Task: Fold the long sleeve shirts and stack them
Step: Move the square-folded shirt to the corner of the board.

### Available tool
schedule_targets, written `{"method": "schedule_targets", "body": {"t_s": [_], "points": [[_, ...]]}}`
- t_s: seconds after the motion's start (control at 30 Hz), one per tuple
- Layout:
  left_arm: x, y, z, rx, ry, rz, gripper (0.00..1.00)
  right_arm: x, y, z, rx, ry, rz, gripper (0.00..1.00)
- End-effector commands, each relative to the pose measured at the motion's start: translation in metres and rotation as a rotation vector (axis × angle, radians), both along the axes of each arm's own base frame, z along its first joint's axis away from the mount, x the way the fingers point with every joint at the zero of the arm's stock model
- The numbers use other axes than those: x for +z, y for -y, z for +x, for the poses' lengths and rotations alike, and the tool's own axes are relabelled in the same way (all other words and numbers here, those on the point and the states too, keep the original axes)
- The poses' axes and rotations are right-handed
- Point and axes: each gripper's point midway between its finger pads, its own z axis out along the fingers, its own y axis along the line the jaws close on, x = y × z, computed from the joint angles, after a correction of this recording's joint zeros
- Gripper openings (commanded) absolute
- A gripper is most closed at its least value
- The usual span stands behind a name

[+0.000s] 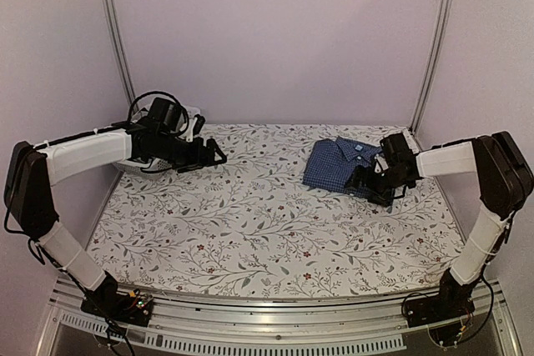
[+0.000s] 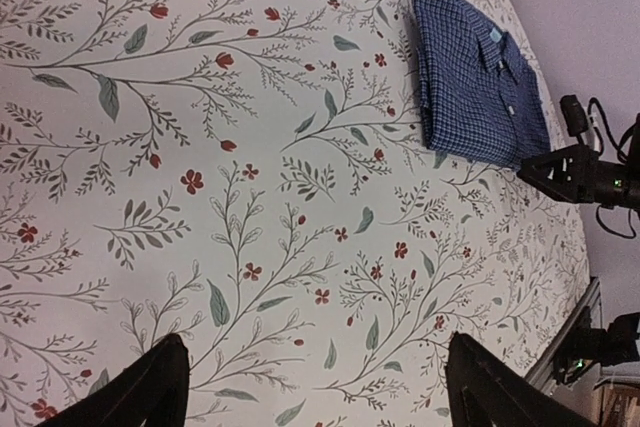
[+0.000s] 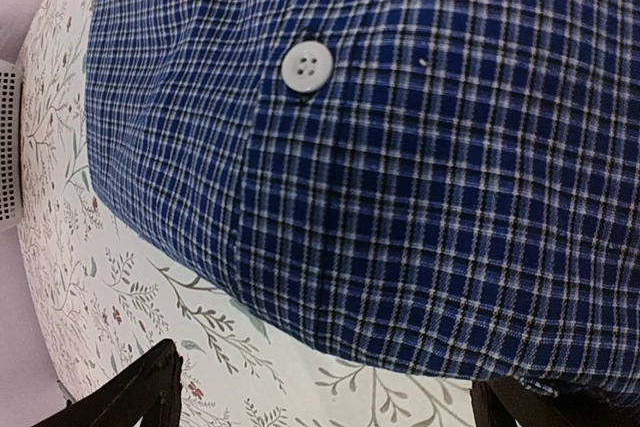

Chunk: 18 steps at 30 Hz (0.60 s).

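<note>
the dark blue checked shirt lies folded at about 2 o'clock on the floral table. the right gripper hovers over its near edge with jaws spread wide, grasping nothing. the left gripper, at 10 o'clock, is likewise released and empty. this fold looks done; next probably calls for fetching another shirt, none in view. the collar tag is too small to read.

Blue checked shirt (one white four-hole button) on flowered tablecloth, tool fingers wide apart.
</note>
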Motion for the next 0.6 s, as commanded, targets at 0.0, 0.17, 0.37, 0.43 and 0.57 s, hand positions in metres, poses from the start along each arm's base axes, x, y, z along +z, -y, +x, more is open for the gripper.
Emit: {"method": "schedule_targets", "body": {"t_s": [0.0, 0.17, 0.37, 0.43, 0.57], "points": [[0.022, -0.005, 0.004, 0.006, 0.065, -0.010, 0.89, -0.017, 0.035, 0.027, -0.076, -0.002, -0.058, 0.99], [0.022, -0.005, 0.004, 0.005, 0.063, -0.010, 0.89, -0.018, 0.070, 0.059, -0.150, 0.020, -0.078, 0.99], [0.022, -0.007, 0.004, 0.009, 0.062, -0.005, 0.89, -0.020, 0.082, 0.079, -0.130, 0.016, -0.099, 0.99], [0.022, -0.008, 0.004, 0.013, 0.062, -0.004, 0.89, -0.016, 0.078, 0.076, -0.117, 0.022, -0.109, 0.99], [0.022, -0.006, 0.004, 0.010, 0.055, -0.014, 0.89, 0.005, 0.065, 0.065, -0.105, 0.058, -0.132, 0.99]]}}
